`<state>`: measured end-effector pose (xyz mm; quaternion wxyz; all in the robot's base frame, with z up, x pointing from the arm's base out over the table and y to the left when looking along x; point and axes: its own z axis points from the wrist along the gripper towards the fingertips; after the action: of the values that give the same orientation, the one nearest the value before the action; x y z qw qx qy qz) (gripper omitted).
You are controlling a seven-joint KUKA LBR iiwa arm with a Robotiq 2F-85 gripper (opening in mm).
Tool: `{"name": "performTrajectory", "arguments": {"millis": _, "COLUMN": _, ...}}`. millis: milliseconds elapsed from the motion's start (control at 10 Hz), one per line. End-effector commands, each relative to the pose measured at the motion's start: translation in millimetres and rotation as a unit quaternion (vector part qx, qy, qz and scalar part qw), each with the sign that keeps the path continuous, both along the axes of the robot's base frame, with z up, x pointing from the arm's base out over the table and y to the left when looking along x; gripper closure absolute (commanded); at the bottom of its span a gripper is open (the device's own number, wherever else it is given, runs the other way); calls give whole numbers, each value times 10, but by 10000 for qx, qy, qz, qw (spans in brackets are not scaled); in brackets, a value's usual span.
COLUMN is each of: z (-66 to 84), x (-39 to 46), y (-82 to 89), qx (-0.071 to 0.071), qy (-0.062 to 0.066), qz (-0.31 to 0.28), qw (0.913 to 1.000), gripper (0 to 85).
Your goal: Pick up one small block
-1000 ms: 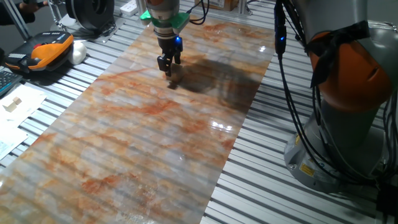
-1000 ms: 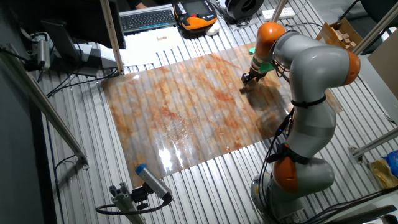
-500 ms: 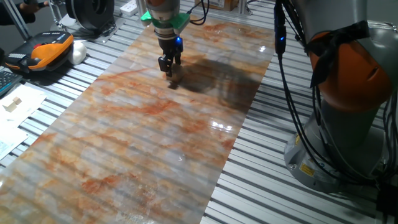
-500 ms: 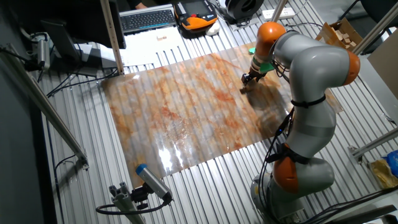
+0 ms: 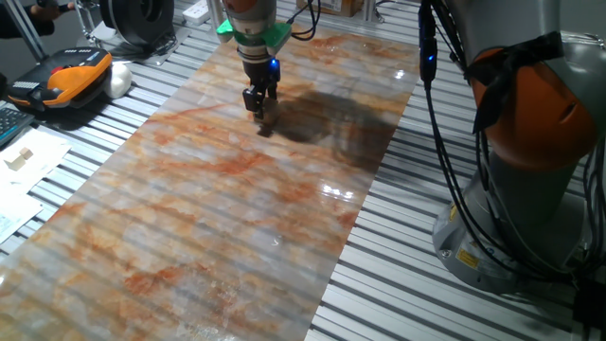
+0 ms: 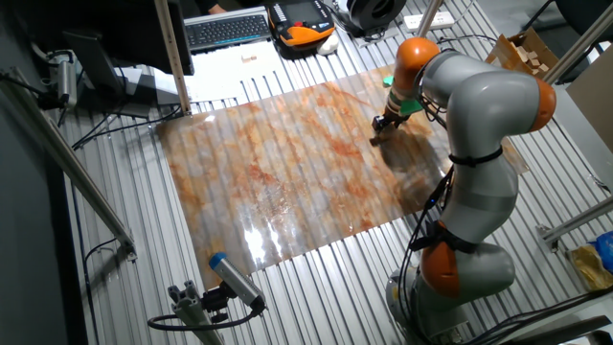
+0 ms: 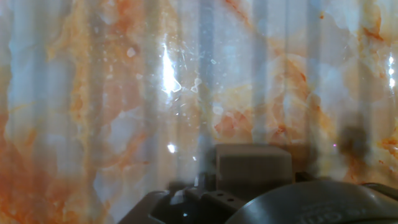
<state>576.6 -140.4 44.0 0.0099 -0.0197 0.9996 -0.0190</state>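
The small block (image 7: 254,168) is a plain tan cube, in shadow at the bottom middle of the hand view, close against the dark gripper body. In one fixed view my gripper (image 5: 258,109) points straight down over the far part of the marbled sheet (image 5: 237,208), its fingers still mostly open around the small block (image 5: 261,114), with a dark shadow just below it. The other fixed view has the gripper (image 6: 377,127) near the sheet's right edge; the block is too small to make out with certainty there.
An orange-and-black device (image 5: 71,76) and a white object (image 5: 118,80) lie on the slatted table to the left, with papers (image 5: 28,161) nearer. The arm's base (image 5: 530,189) and cables stand at the right. A keyboard (image 6: 225,29) and a cardboard box (image 6: 522,53) sit beyond the sheet.
The gripper has shifted very slightly to the right over the sheet; its fingers stay mostly open.
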Motion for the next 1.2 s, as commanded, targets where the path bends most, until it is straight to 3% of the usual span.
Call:
{"name": "performTrajectory", "arguments": {"millis": 0, "z": 1, "x": 0, "y": -2, "qx": 7, "qy": 9, "qz": 11, "qw": 10000, "gripper": 340}}
{"name": "performTrajectory", "arguments": {"millis": 400, "z": -1, "x": 9, "y": 0, "qx": 80, "qy": 102, "qz": 66, "qw": 9999, "gripper": 340}}
{"name": "performTrajectory", "arguments": {"millis": 500, "z": 4, "x": 15, "y": 8, "qx": 78, "qy": 148, "qz": 57, "qw": 9998, "gripper": 510}}
{"name": "performTrajectory", "arguments": {"millis": 600, "z": 10, "x": 15, "y": 8, "qx": 114, "qy": 172, "qz": 119, "qw": 9997, "gripper": 510}}
{"name": "performTrajectory", "arguments": {"millis": 800, "z": 38, "x": 25, "y": -23, "qx": 236, "qy": 242, "qz": 301, "qw": 9990, "gripper": 850}}
{"name": "performTrajectory", "arguments": {"millis": 1000, "z": 112, "x": 0, "y": -25, "qx": 46, "qy": 89, "qz": 364, "qw": 9993, "gripper": 850}}
{"name": "performTrajectory", "arguments": {"millis": 1100, "z": 139, "x": -3, "y": -16, "qx": 66, "qy": 41, "qz": 296, "qw": 9995, "gripper": 850}}
